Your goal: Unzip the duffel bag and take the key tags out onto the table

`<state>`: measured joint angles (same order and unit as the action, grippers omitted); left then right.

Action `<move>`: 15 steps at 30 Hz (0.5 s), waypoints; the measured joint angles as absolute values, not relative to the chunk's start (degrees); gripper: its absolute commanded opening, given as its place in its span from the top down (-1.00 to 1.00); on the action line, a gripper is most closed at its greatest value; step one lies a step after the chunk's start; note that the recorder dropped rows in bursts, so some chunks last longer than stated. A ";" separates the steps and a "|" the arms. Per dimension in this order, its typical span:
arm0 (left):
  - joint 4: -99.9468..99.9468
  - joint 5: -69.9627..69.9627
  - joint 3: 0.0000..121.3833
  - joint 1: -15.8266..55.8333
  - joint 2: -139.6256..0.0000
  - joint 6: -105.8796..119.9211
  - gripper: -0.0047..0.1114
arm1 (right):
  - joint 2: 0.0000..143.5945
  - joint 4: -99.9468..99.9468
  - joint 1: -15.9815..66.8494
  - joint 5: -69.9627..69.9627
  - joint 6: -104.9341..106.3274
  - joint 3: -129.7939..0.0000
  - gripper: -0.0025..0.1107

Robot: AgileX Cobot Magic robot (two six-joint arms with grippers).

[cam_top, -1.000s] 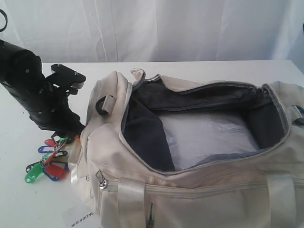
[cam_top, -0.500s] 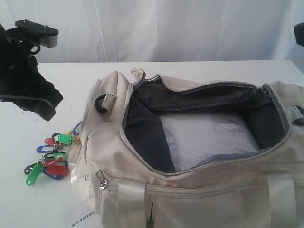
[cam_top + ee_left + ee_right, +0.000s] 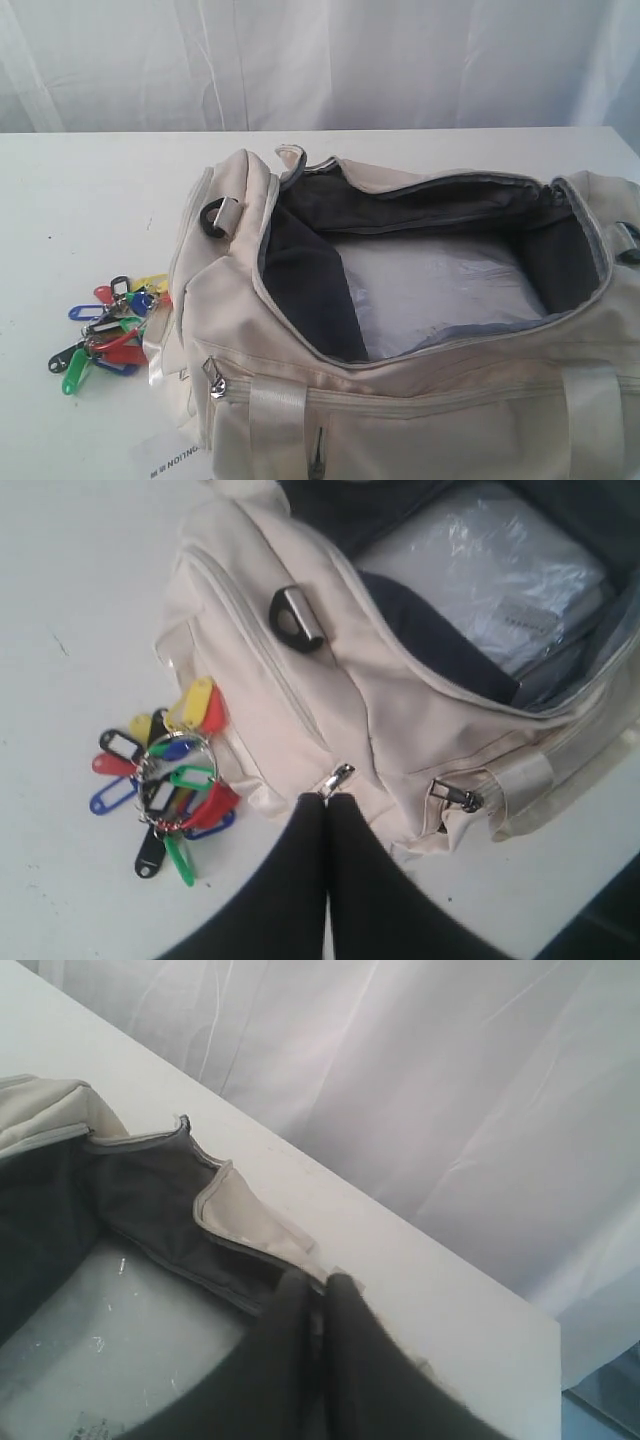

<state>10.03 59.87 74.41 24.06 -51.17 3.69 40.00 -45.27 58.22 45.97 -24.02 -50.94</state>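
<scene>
The left pincer [image 3: 325,802] has its tips pressed together on nothing, above the end of the duffel bag [image 3: 380,690]. The right pincer [image 3: 318,1288] is also together and empty, over the bag's open mouth. A second ago the left arm stood spread over the key tags [image 3: 108,325]. Now it is gone from the outside view, and they lie loose toward the near left corner of the table [image 3: 80,190], against the bag's end. The task looks done. The tabletop is plain white, with a pale curtain [image 3: 320,60] behind.

White table [image 3: 90,190] bears duffel bag [image 3: 420,400]; key tags [image 3: 105,325] beside, perhaps touching.
</scene>
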 measured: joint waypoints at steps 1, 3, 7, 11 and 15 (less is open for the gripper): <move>9.92 59.87 74.50 24.06 -49.25 3.94 0.92 | 40.00 -45.28 58.22 45.71 -24.02 -50.67 0.96; 9.65 59.99 74.50 24.06 -46.04 4.21 0.92 | 39.89 -45.28 58.22 44.60 -24.02 -49.73 0.96; 9.27 60.83 74.50 24.06 -42.68 4.59 0.92 | 39.81 -45.23 58.22 41.34 -24.02 -48.38 0.96; 9.17 61.02 74.50 24.06 -41.40 4.82 0.92 | 39.81 -43.53 58.22 41.42 -24.02 -48.13 0.96; 9.17 61.02 74.50 24.06 -41.14 4.82 0.92 | 39.81 -43.27 58.22 41.42 -24.02 -48.13 0.96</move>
